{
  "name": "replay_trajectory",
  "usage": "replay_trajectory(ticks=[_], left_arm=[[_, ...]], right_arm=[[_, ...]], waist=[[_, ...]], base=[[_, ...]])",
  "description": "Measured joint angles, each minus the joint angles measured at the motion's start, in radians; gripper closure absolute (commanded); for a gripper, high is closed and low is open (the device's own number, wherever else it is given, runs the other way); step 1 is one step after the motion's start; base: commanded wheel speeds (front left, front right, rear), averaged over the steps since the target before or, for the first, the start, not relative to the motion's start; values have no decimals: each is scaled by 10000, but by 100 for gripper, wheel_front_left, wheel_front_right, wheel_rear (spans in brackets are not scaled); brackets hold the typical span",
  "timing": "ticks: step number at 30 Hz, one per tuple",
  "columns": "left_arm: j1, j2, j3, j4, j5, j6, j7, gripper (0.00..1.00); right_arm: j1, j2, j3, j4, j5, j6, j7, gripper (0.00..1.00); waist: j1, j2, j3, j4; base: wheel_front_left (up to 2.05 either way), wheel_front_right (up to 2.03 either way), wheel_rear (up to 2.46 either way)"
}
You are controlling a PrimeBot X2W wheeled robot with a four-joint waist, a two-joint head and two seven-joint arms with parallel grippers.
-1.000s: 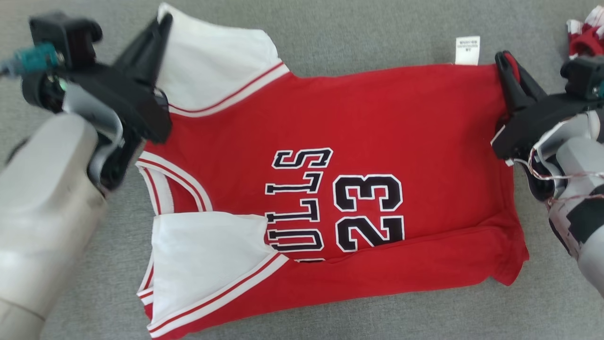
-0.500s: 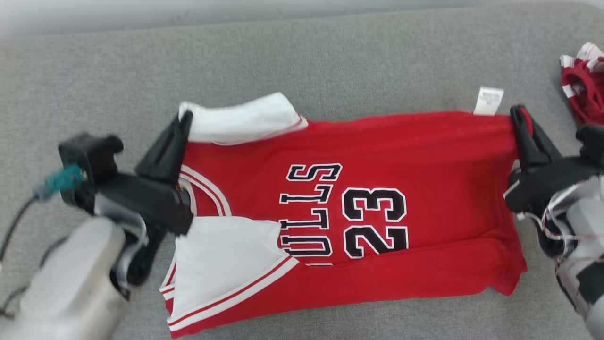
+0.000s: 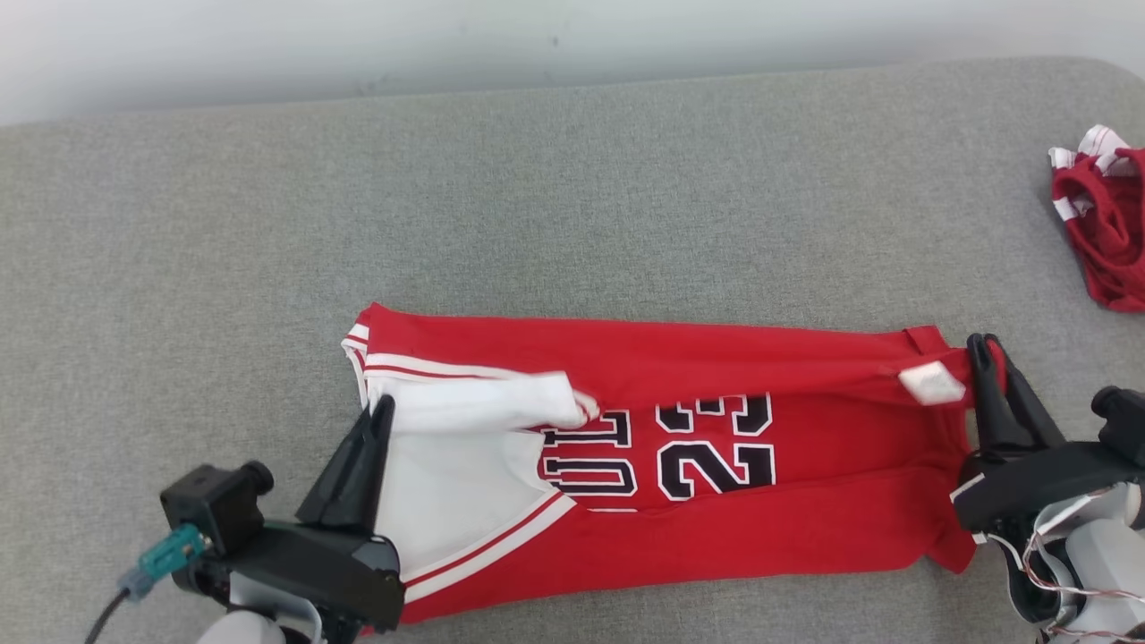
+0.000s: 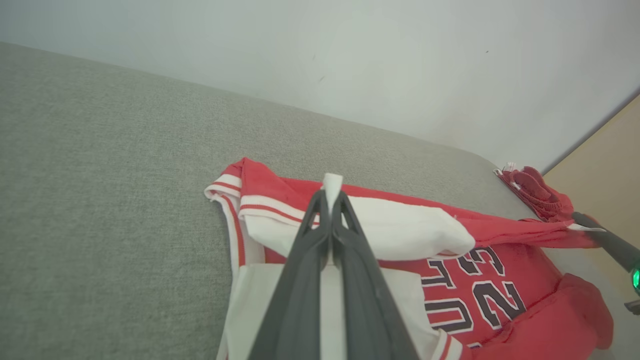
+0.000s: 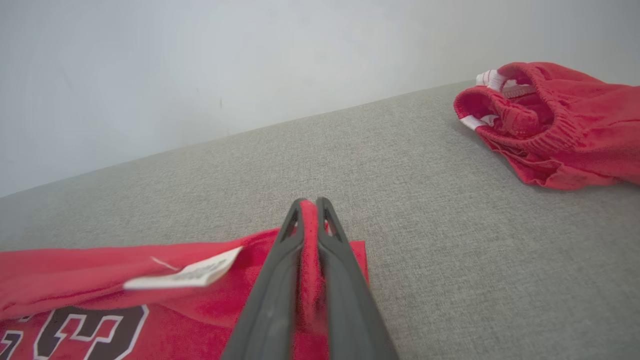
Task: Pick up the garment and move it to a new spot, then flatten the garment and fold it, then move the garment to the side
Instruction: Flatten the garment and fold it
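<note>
The garment [image 3: 716,519] is a red basketball jersey with white sleeves and black "23" lettering, lying on the grey cushion with its far long edge folded over toward me. My left gripper [image 3: 383,407] is shut on the white sleeve [image 4: 400,235] at the jersey's left end; the wrist view shows white cloth pinched between the fingers [image 4: 330,197]. My right gripper [image 3: 984,344] is shut on the red hem at the right end, with red cloth between its fingers [image 5: 311,220]. A white label [image 5: 190,274] lies on the fold beside that gripper.
A second crumpled red and white garment [image 3: 1100,228] lies at the far right of the cushion [image 3: 537,206]. A pale wall [image 3: 537,36] runs behind the cushion's far edge. Bare grey fabric stretches beyond and left of the jersey.
Both grippers have drawn the jersey's far edge toward me, folding it over the lettering. The head camera has also tilted up, so the wall shows.
</note>
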Motion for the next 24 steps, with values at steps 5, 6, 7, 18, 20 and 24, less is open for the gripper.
replay_trajectory(ticks=[5,6,7,18,20,24], left_arm=[[546,-477,681,-119,504,-81,0,0],[640,-552,871,-176,663,-88,0,0],[729,-633,1093,-238,849,-86,0,0],[1788,-2144,4008,-1739,4855,-4,-17,0],[2002,-2422,4351,-1749,5081,-180,-15,0],[2271,-2734,4782,-1718,5428,-380,-15,0]], right_arm=[[479,69,-460,-568,-88,0,-23,0],[559,81,-502,-663,-115,0,-23,0],[633,82,-552,-759,-125,0,-23,0],[902,184,-669,397,-65,0,31,0],[891,276,-656,748,-65,0,29,0],[835,374,-598,1279,4,0,29,0]], waist=[[0,0,-176,34],[1,0,-212,36],[1,-1,-246,37],[1,0,-350,265],[2,0,-335,308],[2,0,-323,351]], base=[[0,0,0],[0,0,0],[0,0,0],[0,0,0],[0,0,0],[0,0,0]])
